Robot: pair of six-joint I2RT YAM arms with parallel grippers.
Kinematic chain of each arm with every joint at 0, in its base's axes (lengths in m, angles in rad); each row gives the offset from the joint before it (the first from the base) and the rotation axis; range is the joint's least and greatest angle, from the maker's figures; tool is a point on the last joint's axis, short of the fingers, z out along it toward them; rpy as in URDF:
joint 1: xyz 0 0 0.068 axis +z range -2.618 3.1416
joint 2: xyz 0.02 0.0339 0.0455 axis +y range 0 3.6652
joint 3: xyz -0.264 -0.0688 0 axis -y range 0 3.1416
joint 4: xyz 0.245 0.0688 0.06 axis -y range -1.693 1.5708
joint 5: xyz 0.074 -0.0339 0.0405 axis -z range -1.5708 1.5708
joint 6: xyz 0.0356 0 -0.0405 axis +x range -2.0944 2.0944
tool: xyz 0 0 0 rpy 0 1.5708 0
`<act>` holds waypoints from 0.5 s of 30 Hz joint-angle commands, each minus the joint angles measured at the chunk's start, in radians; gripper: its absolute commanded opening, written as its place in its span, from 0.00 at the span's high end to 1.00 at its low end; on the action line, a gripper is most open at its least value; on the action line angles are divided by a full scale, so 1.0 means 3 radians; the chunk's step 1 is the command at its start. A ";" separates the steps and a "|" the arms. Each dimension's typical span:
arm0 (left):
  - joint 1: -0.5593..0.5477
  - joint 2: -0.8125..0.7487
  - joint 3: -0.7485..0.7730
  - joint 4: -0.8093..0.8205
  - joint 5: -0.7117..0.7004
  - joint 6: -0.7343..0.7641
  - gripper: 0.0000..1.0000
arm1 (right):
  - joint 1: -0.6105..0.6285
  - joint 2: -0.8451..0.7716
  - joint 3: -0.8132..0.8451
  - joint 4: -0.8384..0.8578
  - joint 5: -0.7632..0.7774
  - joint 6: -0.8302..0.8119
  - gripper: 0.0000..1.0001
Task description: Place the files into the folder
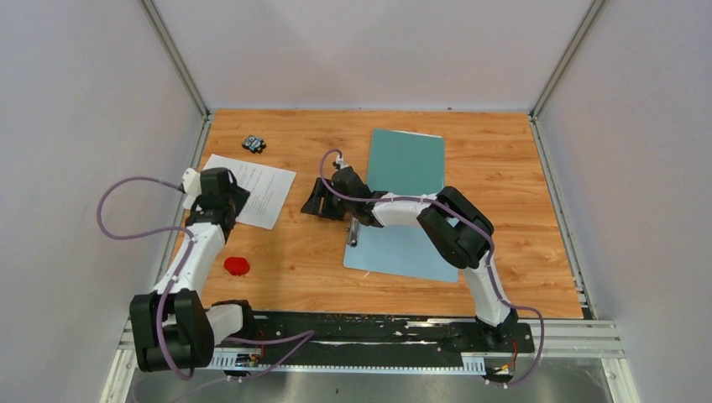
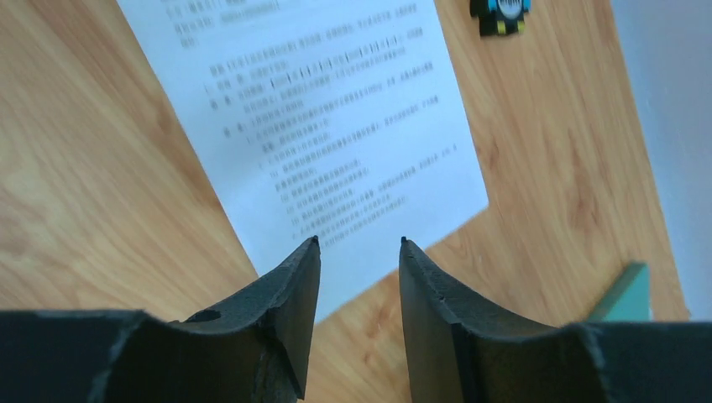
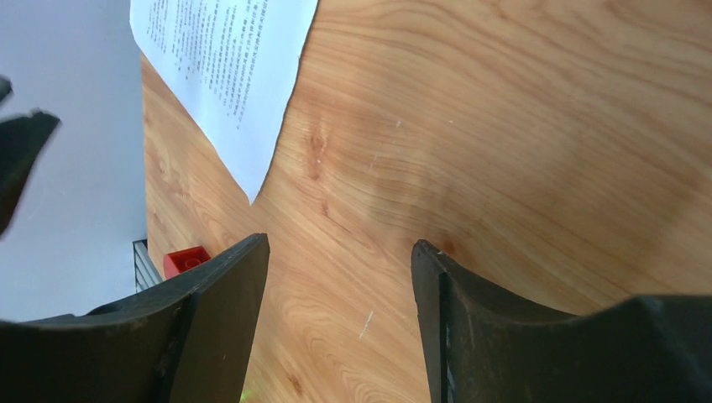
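- Holding my left gripper spread and empty, tips hanging at the near edge of the printed sheet.
- That sheet is lying flat, its long axis running away from my tips.
- Well apart to the right, the folder is lying nearer my right gripper, likewise spread and empty.

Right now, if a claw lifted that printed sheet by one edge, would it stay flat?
Probably not: the printed sheet looks like thin paper, so its free end would likely droop. It lies flat on the wooden table, so catching an edge may be hard. Pushed, it would probably slide or buckle rather than tip.
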 commanded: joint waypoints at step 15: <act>0.0568 0.1666 0.1001 -0.0445 0.0146 0.1034 0.49 | -0.0055 0.0315 0.0667 -0.0244 0.0156 -0.0210 0.24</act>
